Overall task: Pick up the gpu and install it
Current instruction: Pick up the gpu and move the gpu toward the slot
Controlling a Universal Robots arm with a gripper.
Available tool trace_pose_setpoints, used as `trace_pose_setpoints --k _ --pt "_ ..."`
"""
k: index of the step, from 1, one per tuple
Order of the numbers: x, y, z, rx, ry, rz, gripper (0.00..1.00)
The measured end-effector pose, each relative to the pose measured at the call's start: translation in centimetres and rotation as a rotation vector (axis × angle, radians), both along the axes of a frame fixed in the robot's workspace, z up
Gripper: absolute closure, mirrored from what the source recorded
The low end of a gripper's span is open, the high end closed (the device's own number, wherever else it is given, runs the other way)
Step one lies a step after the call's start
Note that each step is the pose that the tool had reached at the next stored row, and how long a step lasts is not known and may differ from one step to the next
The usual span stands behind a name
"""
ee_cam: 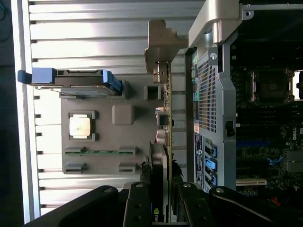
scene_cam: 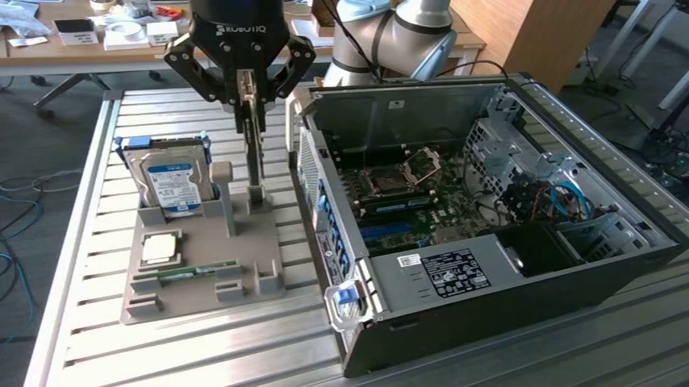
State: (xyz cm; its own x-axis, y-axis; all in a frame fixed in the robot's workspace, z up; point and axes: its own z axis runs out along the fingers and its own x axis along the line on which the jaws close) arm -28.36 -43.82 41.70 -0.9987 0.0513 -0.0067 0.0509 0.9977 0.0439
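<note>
Exterior view: an open case (scene_cam: 603,242) fills the frame's right half, lying on its side on a slatted metal table (scene_cam: 86,322). Inside it lie a motherboard (scene_cam: 431,201) with an open socket (scene_cam: 404,173), and blue cables (scene_cam: 560,197) toward the right. At lower left of the frame, a grey holder (scene_cam: 205,282) carries a hard drive (scene_cam: 173,181) standing upright at its far end, a square chip (scene_cam: 160,247) lying flat, and a memory stick (scene_cam: 199,270) in a slot nearer the camera. The gripper (scene_cam: 248,101) hangs at upper centre, over the holder's edge nearest the case. Its jaws pinch the top of the gpu (scene_cam: 252,149), which stands on edge below them with its lower end at a post on the holder. Whether it rests there or is clear of it I cannot tell. In the wrist view the gpu (ee_cam: 163,156) runs away from the gripper (ee_cam: 161,208) between holder and case. It is thin and dark, with a green board edge and a pale metal bracket (ee_cam: 161,45) at its far end.
</note>
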Motion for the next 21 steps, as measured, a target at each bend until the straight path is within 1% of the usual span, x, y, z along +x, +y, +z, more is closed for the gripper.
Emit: trace_pose_setpoints --k 8,21 --pt "0.5 0.00 0.00 0.0000 0.0000 0.000 0.73" --pt "2.0 0.01 0.00 0.0000 0.0000 0.000 0.73"
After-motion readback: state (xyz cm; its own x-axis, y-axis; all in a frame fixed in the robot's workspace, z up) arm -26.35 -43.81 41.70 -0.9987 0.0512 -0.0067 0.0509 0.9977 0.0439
